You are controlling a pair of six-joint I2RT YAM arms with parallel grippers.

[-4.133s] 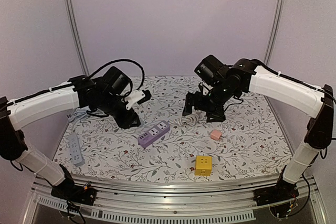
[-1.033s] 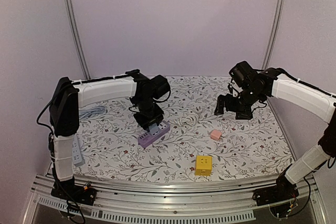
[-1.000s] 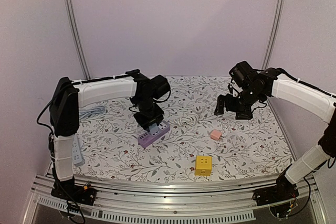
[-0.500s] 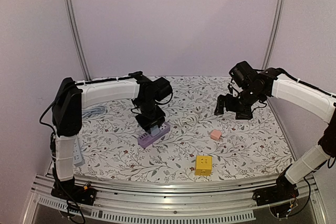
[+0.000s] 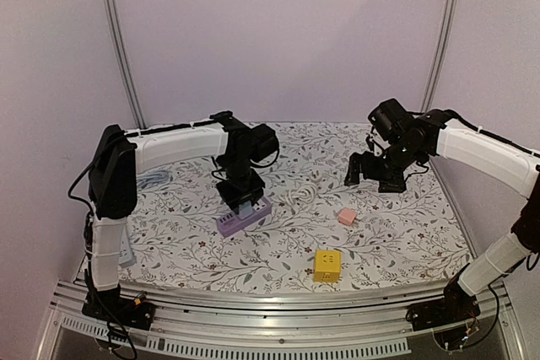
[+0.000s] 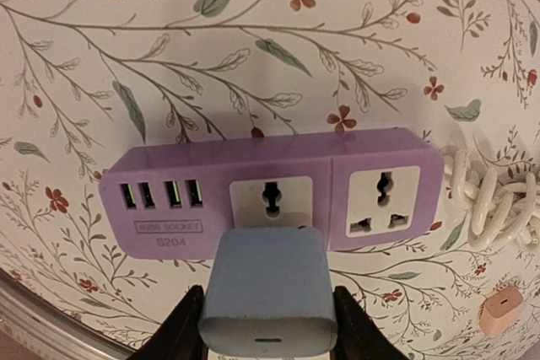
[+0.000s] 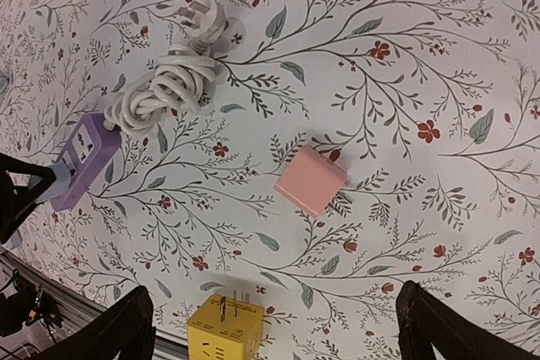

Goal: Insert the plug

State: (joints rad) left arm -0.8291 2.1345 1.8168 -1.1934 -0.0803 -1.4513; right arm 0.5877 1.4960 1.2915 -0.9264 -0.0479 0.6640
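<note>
Purple strip (image 6: 169, 196) here, white socket faces set in it, and a pale blue-grey plug (image 6: 268, 292) right at its edge. All of it sits on a white table (image 6: 253, 31) printed with grey-green leafy vines and little red flowers. Over to the side there's a white cable (image 7: 164, 86), a pink block (image 7: 310, 181) and a bright yellow cube (image 7: 224, 335), and the arms (image 5: 169, 145) show white shells with black joints.

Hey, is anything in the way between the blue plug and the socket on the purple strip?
Nothing visible. The left gripper holds the blue plug right at the middle socket of the purple strip; the white cable lies off the strip's end.
</note>
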